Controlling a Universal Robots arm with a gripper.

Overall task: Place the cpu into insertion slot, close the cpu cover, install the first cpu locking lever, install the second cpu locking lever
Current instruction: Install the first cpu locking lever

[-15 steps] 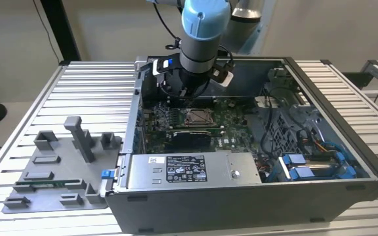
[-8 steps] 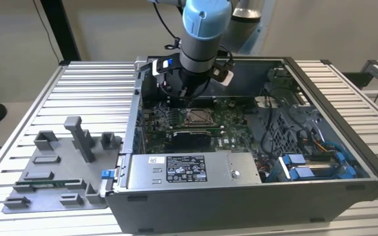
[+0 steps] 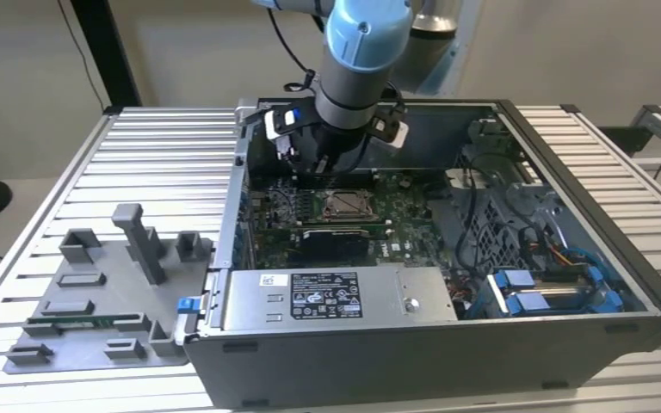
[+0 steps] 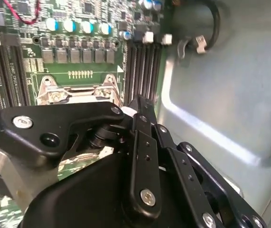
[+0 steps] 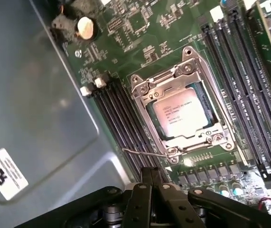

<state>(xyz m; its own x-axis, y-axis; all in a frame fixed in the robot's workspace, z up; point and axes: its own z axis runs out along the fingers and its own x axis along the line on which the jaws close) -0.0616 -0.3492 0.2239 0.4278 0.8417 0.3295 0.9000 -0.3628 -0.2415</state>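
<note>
A robotics lab or test workshop. A blue-jointed robot arm (image 3: 360, 52) has its gripper (image 5: 150, 172) inside an open computer case (image 3: 423, 361) on a ribbed aluminium-profile table (image 3: 158, 146). A grey fixture plate (image 3: 78, 360) with moulded holders lies at the table's front corner on the exterior view's left, and a plain pale wall (image 3: 193, 52) stands behind.

Slot (image 4: 54, 95): in the second wrist view, its near part is hidden behind the gripper (image 4: 137, 102).
Gripper: its body is cut off by the edge in both wrist views.
Cpu (image 5: 180, 114): its edges are covered by the cover (image 5: 192, 138); its print is too small to be read.
Lever (image 5: 144, 153): whether it is latched cannot be told.
Arm (image 3: 360, 52): cut off at the exterior view's top.
</note>
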